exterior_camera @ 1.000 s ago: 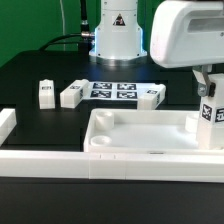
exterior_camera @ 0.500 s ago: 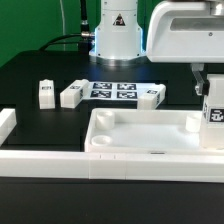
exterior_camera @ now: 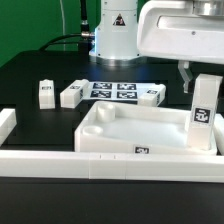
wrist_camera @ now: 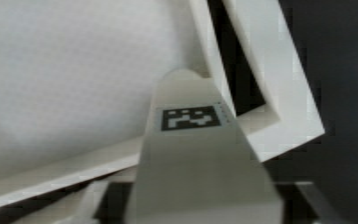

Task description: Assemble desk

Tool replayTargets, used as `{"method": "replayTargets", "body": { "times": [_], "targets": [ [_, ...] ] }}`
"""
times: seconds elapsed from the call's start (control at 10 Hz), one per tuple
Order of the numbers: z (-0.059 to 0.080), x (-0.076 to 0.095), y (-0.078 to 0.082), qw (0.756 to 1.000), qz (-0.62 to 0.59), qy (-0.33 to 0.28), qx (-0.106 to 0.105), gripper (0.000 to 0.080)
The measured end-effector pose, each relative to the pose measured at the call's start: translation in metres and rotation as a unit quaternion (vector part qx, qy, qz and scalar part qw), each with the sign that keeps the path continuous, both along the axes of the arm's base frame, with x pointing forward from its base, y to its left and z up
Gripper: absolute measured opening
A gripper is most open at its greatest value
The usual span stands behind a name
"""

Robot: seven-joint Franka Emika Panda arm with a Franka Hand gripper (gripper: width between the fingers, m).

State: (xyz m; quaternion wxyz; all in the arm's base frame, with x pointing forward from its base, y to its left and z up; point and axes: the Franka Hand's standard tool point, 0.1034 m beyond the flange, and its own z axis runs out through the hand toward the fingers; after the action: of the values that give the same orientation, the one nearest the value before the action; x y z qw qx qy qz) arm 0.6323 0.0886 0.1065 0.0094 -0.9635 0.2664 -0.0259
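Observation:
The white tray-like desk top (exterior_camera: 140, 128) lies on the black table against the front rail; its side wall shows a small tag. My gripper (exterior_camera: 196, 84) is shut on a white square-bar leg (exterior_camera: 203, 112) with a tag, held upright at the top's corner on the exterior view's right. In the wrist view the leg (wrist_camera: 197, 140) runs out from between my fingers over the top's corner (wrist_camera: 265, 100). Three more tagged legs (exterior_camera: 45, 93) (exterior_camera: 72, 93) (exterior_camera: 150, 96) lie behind the top.
The marker board (exterior_camera: 112, 89) lies at the back by the robot base (exterior_camera: 117, 35). A long white border rail (exterior_camera: 60, 160) runs along the front, with a short upright end (exterior_camera: 6, 122) at the exterior view's left.
The desk top has turned and slid toward the exterior view's left, its tagged side wall now showing. My gripper and the held leg have moved a little left with it.

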Motion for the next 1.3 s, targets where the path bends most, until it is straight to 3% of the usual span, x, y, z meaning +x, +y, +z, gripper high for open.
{"method": "replayTargets", "body": {
  "times": [0.1, 0.2, 0.3, 0.4, 0.6, 0.7, 0.9, 1.3],
  "targets": [
    [0.000, 0.000, 0.003, 1.000, -0.011, 0.001, 0.005, 0.0480],
    [0.000, 0.000, 0.003, 1.000, -0.004, 0.001, 0.005, 0.0480],
    [0.000, -0.001, 0.004, 1.000, -0.004, 0.001, 0.005, 0.0609],
    [0.001, 0.000, 0.004, 1.000, -0.003, 0.000, 0.005, 0.0641],
    [0.024, -0.013, 0.006, 0.999, 0.038, -0.007, 0.007, 0.0647],
    [0.037, -0.032, 0.003, 0.999, 0.051, -0.005, 0.006, 0.0648],
    [0.040, -0.046, -0.003, 0.998, 0.055, 0.000, 0.010, 0.0648],
    [0.039, -0.046, -0.002, 0.998, 0.056, 0.001, 0.010, 0.0648]
  ]
}}
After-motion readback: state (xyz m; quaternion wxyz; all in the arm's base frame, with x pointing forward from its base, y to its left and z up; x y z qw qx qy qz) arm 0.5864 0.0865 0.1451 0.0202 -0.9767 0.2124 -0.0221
